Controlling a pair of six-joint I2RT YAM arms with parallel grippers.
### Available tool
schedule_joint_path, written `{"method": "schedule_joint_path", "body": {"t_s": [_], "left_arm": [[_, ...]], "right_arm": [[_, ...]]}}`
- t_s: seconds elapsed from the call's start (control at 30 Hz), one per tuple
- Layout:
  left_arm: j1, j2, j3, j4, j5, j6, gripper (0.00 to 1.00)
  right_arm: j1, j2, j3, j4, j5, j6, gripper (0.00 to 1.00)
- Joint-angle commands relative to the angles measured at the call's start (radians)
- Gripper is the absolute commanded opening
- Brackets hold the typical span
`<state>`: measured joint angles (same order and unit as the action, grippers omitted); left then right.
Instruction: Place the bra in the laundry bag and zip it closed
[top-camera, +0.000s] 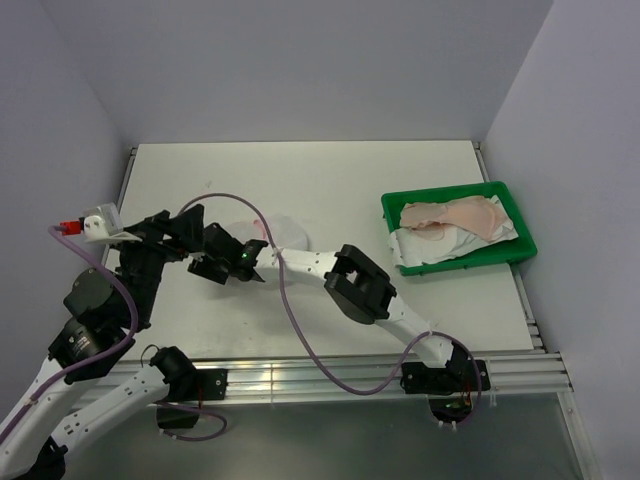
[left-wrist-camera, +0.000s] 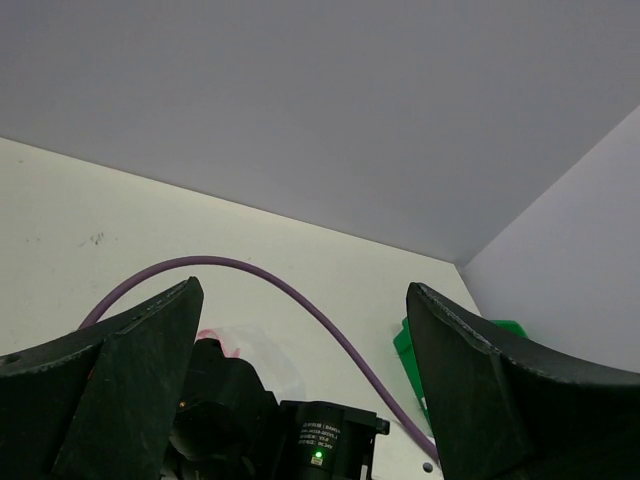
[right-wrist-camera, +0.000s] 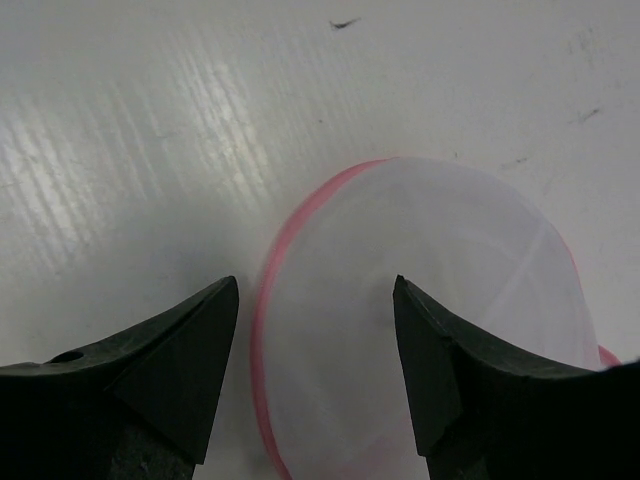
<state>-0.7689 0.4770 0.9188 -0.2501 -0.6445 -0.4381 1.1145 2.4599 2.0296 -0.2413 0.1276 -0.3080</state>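
The laundry bag (top-camera: 277, 229), a white translucent mesh pouch with a pink zip line, lies flat on the table left of centre. It fills the right wrist view (right-wrist-camera: 440, 300) and shows small in the left wrist view (left-wrist-camera: 262, 350). My right gripper (top-camera: 240, 262) is open just above it, its jaws either side of the pink rim (right-wrist-camera: 315, 290). My left gripper (top-camera: 196, 240) is open and empty beside the right wrist (left-wrist-camera: 305, 300). The pale pink-beige bra (top-camera: 455, 213) lies in the green tray (top-camera: 520, 228) at the right.
The green tray also holds white fabric (top-camera: 440, 248) under the bra; its corner shows in the left wrist view (left-wrist-camera: 408, 352). A purple cable (top-camera: 285, 300) loops from the right arm over the table. Grey walls enclose the table on three sides.
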Motion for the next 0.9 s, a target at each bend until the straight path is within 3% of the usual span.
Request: {"method": "schedule_joint_path", "body": {"t_s": [0.0,0.2,0.33,0.43,0.47,0.53,0.67,0.77,0.8,0.83,0.87], "left_arm": [[0.006,0.002,-0.006,0.029,0.016,0.010,0.90],[0.008,0.017,-0.015,0.028,0.022,0.001,0.89],[0.008,0.029,-0.018,0.015,0.020,-0.014,0.89],[0.008,0.031,-0.024,0.011,0.019,-0.025,0.89],[0.008,0.032,-0.024,0.003,0.022,-0.036,0.89],[0.008,0.034,-0.034,-0.003,0.023,-0.045,0.89],[0.008,0.034,-0.043,-0.028,0.017,-0.077,0.89],[0.008,0.028,-0.051,-0.031,0.020,-0.093,0.89],[0.008,0.028,-0.052,-0.038,0.020,-0.096,0.89],[0.010,0.026,-0.054,-0.043,0.020,-0.097,0.89],[0.010,0.026,-0.055,-0.046,0.019,-0.102,0.89]], "right_arm": [[0.005,0.019,0.057,-0.013,0.109,-0.034,0.70],[0.007,0.068,0.044,-0.010,0.142,-0.028,0.52],[0.010,0.076,0.018,0.031,0.141,-0.006,0.23],[0.015,0.079,0.015,0.039,0.130,-0.013,0.29],[0.016,0.077,0.015,0.039,0.126,-0.016,0.23],[0.018,0.062,-0.002,0.080,0.135,0.006,0.00],[0.015,-0.042,-0.149,0.290,0.152,0.069,0.00],[0.011,-0.116,-0.216,0.365,0.081,0.110,0.04],[0.010,-0.119,-0.198,0.350,0.061,0.115,0.15],[0.013,-0.111,-0.180,0.299,0.043,0.116,0.35],[0.013,-0.107,-0.168,0.281,0.038,0.118,0.41]]}}
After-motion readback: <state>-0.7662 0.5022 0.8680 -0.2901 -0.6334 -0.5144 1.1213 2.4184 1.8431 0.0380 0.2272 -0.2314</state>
